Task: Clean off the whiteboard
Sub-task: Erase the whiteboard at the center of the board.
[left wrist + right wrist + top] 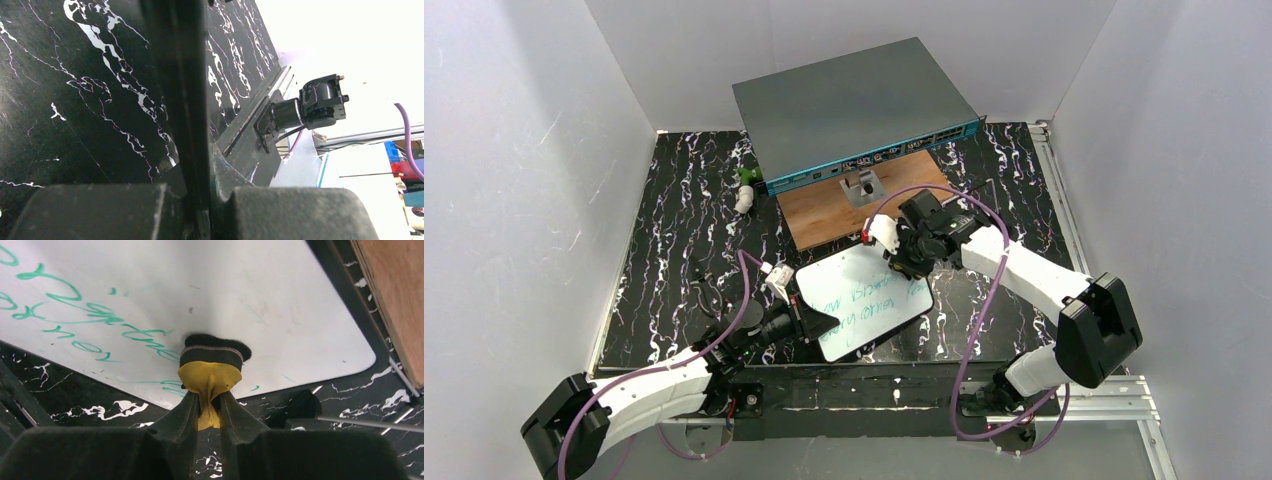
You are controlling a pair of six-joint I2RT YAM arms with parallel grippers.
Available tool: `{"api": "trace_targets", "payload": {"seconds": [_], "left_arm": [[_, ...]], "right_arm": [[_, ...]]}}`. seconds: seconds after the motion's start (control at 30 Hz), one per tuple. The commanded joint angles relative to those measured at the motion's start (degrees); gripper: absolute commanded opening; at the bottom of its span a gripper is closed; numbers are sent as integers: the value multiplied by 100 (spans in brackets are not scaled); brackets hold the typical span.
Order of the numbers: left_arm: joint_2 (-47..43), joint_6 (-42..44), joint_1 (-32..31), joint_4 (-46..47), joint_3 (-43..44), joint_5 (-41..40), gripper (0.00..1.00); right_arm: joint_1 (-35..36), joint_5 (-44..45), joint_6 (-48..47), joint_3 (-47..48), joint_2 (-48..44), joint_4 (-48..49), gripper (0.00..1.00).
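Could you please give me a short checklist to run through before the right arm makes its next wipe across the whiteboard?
1. The eraser is clamped in the right gripper: ok.
2. Its black felt touches the whiteboard: ok.
3. The left gripper is shut on the board's edge: ok.
4. The green writing is gone: not ok, several lines are there.
5. Pressure on the felt is enough: cannot tell.

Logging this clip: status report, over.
Left fingers shut on whiteboard edge. Right fingers shut on yellow eraser, felt on board. Green writing unerased. Nothing blocking.
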Motion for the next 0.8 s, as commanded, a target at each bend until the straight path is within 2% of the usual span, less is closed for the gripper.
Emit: {"api": "trace_targets", "payload": {"seconds": [0.0, 0.13, 0.3, 0.5, 0.63, 0.77], "left_arm": [[-144, 287, -49, 403, 97, 249, 0], [-131, 301, -49, 398, 113, 249, 0], [-92, 303, -50, 431, 107, 267, 0], [-97, 294, -49, 462, 89, 250, 0], [-30, 284, -50, 531, 89, 271, 0], [-59, 271, -49, 512, 88, 267, 0]], "right_arm": [[-334, 426, 437, 270, 77, 447, 1], [-600, 1037, 605, 390, 192, 691, 1], [-640, 1034, 534, 326, 299, 620, 1], [-339, -464, -46, 91, 96, -36, 1], [-78, -718, -260, 7, -25, -198, 1], [-250, 171, 103, 186, 99, 234, 1]]}}
